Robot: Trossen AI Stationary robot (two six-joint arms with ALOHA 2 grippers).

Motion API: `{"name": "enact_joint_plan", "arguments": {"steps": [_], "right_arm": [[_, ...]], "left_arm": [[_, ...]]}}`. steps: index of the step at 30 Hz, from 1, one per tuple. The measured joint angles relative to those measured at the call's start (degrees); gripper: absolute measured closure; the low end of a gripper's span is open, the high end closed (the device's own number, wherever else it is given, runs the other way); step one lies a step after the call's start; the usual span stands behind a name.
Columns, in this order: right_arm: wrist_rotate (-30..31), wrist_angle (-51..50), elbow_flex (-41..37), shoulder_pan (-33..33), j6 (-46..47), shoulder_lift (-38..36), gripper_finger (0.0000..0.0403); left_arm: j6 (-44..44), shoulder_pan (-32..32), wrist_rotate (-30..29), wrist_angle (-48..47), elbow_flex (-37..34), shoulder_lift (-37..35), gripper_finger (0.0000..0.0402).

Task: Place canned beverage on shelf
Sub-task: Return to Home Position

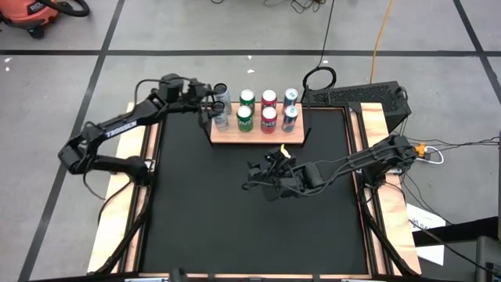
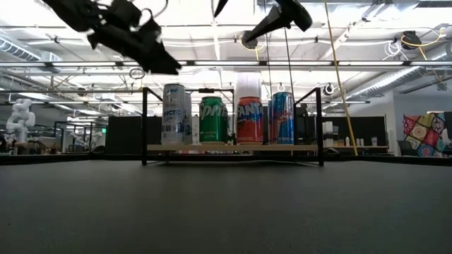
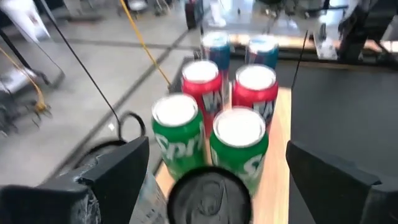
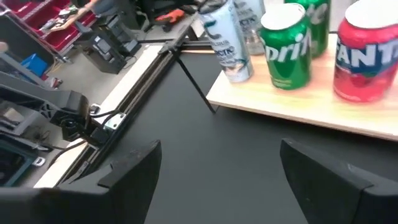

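Note:
The shelf [image 1: 257, 135] is a light-wood board with black rod uprights at the table's far side. On it stand upright silver cans [image 1: 221, 116], green cans [image 1: 244, 117], red cans [image 1: 268, 117] and blue cans [image 1: 290, 117], in two rows. My left gripper [image 1: 211, 103] is open at the shelf's left end. Its fingers stand on either side of a dark-topped can [image 3: 208, 193] with gaps on both sides. My right gripper [image 1: 257, 176] hangs open over the middle of the table, with nothing between its fingers [image 4: 134, 165].
The black tabletop [image 1: 235, 227] lies bare in front of the shelf. A black device [image 1: 368, 95] and cables sit at the far right corner, beyond the shelf's right end. Thin black uprights [image 2: 144, 125] stand at both shelf ends.

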Motion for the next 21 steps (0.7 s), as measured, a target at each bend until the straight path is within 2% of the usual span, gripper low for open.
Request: {"name": "enact_joint_plan", "arguments": {"steps": [3,7,10,12,16,21], "right_arm": [[-0.1,2.9,0.0,0.0,-3.0,-0.6,0.0089],[-0.6,9.0,0.0,0.1,-12.4,-2.8,0.0089],[-4.2,13.6,0.0,0.1,-21.1,-5.0,0.0092],[-7.3,16.2,0.0,0.1,-26.4,-6.5,0.0108],[-12.8,20.0,0.0,-0.1,-35.7,-9.0,0.0188],[-21.1,22.4,0.0,-1.9,-48.3,-9.6,0.0350]], "left_arm": [[-0.2,0.0,-0.5,0.0,0.0,-4.5,0.0028],[-4.6,-0.2,-0.1,-0.2,0.0,-10.8,0.0029],[-10.7,-1.3,1.7,-0.2,0.0,-15.2,0.0041],[-15.0,-3.0,4.5,-0.4,0.0,-17.8,0.0063],[-21.9,-9.5,7.4,-0.7,0.0,-20.5,0.0136],[-27.0,-19.3,6.2,0.6,0.0,-20.8,0.0262]]}}
